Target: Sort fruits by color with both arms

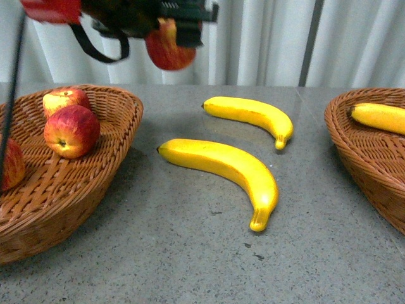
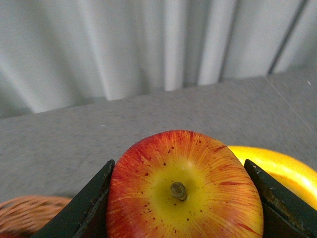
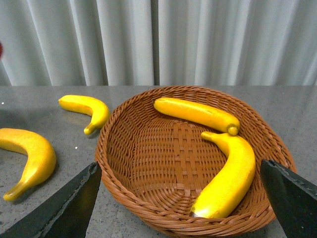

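The left gripper (image 1: 169, 28) is clamped on an apple (image 1: 168, 54); I'd centre it over the basket (image 1: 120, 104) beside it and lower before releasing.

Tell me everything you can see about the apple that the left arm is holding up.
The apple is red with yellow streaks, turning yellow around its short brown stem, with small dark specks and glossy skin. It looks whole. The left claw is shut on it, black fingers pressed against two opposite sides, the stem facing the wrist camera. In the front view it hangs high above the table, near the right end of the left basket. Only the claw touches it.
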